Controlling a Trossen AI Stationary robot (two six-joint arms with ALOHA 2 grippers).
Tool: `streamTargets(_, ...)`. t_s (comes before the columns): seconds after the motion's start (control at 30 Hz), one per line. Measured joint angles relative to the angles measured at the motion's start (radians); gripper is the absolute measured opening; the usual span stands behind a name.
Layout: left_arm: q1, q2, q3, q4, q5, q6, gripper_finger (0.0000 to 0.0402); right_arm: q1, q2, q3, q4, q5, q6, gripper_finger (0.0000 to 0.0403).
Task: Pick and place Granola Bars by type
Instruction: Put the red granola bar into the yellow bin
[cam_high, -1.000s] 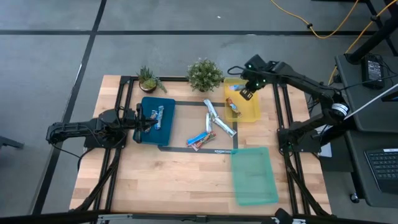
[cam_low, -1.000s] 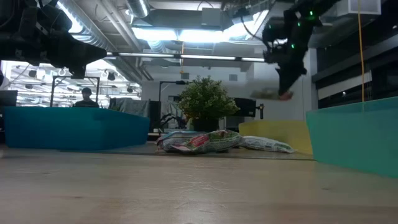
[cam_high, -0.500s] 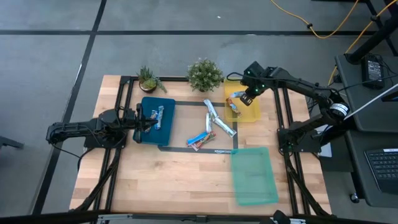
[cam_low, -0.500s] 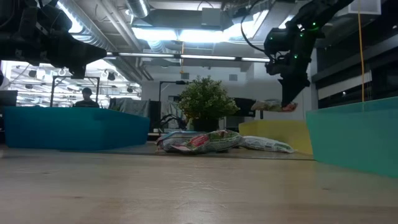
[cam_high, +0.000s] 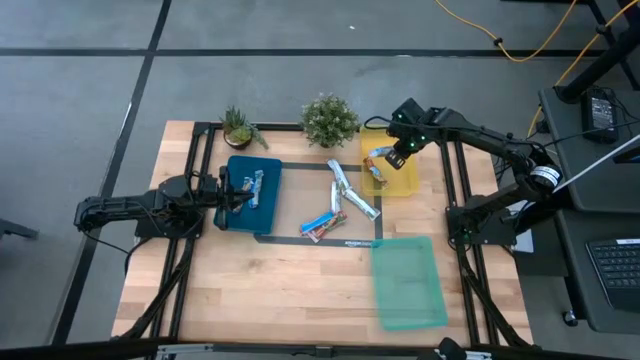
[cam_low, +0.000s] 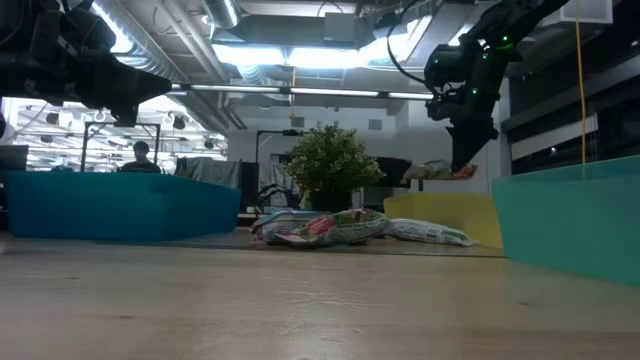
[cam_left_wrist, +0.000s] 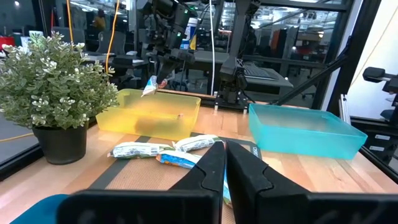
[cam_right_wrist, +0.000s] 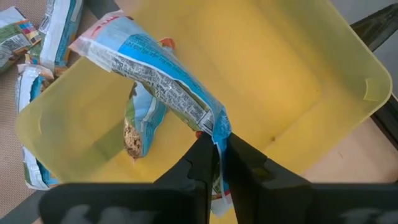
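Lowered since the frame a second earlier, the right gripper (cam_high: 397, 153) is now held just above the yellow tray (cam_high: 404, 183), where before it stood higher and nearer the tray's far rim; over the last half second almost no shift is seen. Its jaws are nearly together, clamped on one end of a blue-and-white granola bar (cam_right_wrist: 155, 71), which hangs free over the tray's inside. A second bar (cam_right_wrist: 138, 121) is seen lying flat on the tray floor beneath it.

Nearest in the high view, the green tray (cam_high: 408, 283) is found at 5 o'clock from the table's centre. At the centre, a loose cluster of granola bars (cam_high: 340, 205) lies on a tan mesh mat with a dark border, some touching or overlapping; in the low view they appear as a low heap (cam_low: 318, 227).

At 9 o'clock the blue tray (cam_high: 262, 205) is placed, with bars (cam_high: 252, 186) lying in it. The left gripper (cam_high: 236, 194) rests over this tray's left edge, its jaws pressed together with nothing between them, as shown in the left wrist view (cam_left_wrist: 224, 163).

At 2 o'clock sits the yellow tray with the right gripper above it. Farthest, at 12 o'clock, a leafy potted plant (cam_high: 329, 121) stands, and a smaller plant (cam_high: 240, 127) at 11 o'clock.
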Motion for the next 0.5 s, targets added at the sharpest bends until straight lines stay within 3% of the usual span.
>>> streamTargets(0.4,0.000,0.000,0.000,0.000,0.000,0.000,0.0012,-0.034,0.000,-0.090,0.093,-0.005,-0.017,0.0044)
streamTargets(0.5,0.000,0.000,0.000,0.000,0.000,0.000,0.0009,-0.058,0.000,-0.147,0.133,-0.052,0.006,0.0044)
